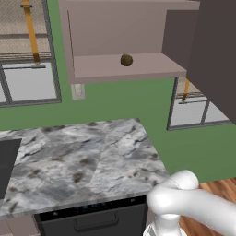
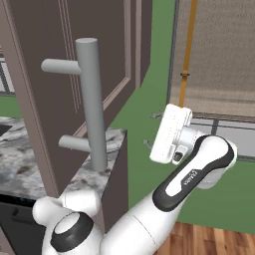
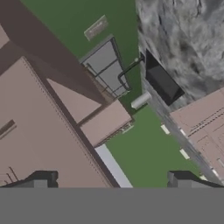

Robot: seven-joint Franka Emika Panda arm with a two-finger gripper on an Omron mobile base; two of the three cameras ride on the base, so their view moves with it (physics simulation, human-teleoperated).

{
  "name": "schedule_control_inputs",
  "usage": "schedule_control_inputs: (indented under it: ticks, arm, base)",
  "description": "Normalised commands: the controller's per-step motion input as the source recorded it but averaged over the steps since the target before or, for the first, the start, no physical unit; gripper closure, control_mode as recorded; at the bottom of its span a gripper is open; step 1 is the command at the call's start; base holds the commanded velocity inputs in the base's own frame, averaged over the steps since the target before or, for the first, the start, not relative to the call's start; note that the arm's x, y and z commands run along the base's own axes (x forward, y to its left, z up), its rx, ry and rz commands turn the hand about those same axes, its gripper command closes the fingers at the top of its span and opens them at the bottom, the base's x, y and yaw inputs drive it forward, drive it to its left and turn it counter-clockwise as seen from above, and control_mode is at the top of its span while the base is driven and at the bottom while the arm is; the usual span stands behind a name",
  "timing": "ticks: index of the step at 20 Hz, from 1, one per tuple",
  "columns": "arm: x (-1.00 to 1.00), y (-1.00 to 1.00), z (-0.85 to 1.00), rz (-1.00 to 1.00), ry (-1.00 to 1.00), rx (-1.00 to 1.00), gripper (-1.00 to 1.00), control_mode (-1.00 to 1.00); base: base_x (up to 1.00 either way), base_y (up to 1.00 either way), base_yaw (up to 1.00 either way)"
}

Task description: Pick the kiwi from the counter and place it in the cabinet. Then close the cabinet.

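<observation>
Resting on the open cabinet (image 1: 138, 69) shelf, the kiwi (image 1: 126, 60); fingers (image 3: 179, 180) spread, empty

My arm (image 2: 149, 219) is glossy white, built of rounded tubular links with dark grey bands at the joints. One dark band carries small white lettering, too small to read. My base joint is a white dome with a dark ring. My hand (image 2: 171, 133) is a flat white block with ribbed sides and a small dark fitting beneath.
</observation>
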Motion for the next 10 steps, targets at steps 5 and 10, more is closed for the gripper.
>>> schedule_control_inputs:
  ticks: [5, 10]
  arm:
    - [0.09, 0.66, 0.34, 0.0, -0.03, -0.03, -1.0, -1.0]
    - [0.18, 0.78, 0.34, 0.0, 0.0, -0.07, -1.0, -1.0]
  base:
    - [0.0, 0.0, 0.0]
    - [0.0, 0.0, 0.0]
